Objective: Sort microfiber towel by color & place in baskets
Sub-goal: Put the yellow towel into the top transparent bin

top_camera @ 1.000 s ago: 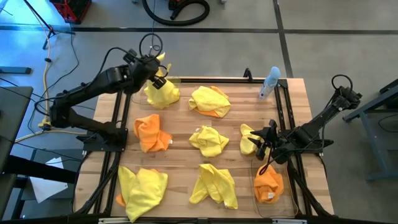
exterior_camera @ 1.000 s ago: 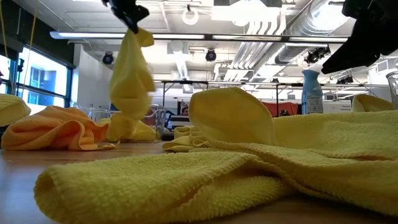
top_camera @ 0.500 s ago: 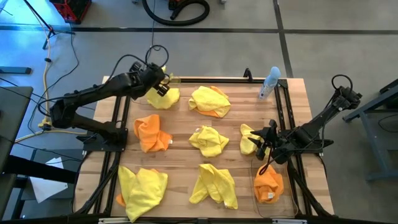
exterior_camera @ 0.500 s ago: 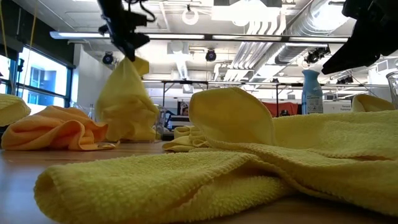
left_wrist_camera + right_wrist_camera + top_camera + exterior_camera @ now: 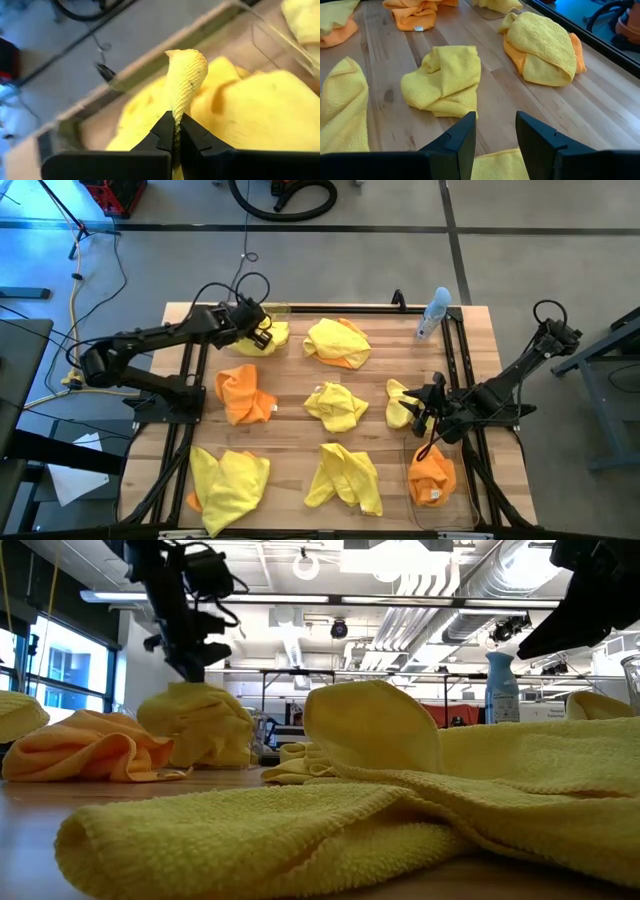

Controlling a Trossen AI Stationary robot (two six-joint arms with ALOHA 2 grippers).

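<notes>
The left gripper (image 5: 262, 333) sat low over the clear basket (image 5: 282, 309) at the far left corner of the table (image 5: 295, 385), its fingers (image 5: 167, 132) pinched tight on a fold of a yellow towel (image 5: 240, 107). Most of that towel had bunched down inside the basket, with only the pinched peak standing up between the jaws. From the low view it looked like a rumpled yellow heap (image 5: 200, 725) under the dark arm.

The right gripper (image 5: 428, 408) hung over the right side of the table with its fingers (image 5: 462, 135) parted and holding nothing, just above a small yellow towel (image 5: 400, 402). Beside that arm, the near right basket (image 5: 452, 510) held 1 orange towel (image 5: 432, 475).

Several more towels lay loose on the wood: an orange one (image 5: 243, 392) at the left, a yellow one over orange (image 5: 338, 342) at the back, and yellow ones in the middle (image 5: 336, 406) and along the front (image 5: 345, 478). A pale blue spray bottle (image 5: 434, 312) stood at the far right edge.
</notes>
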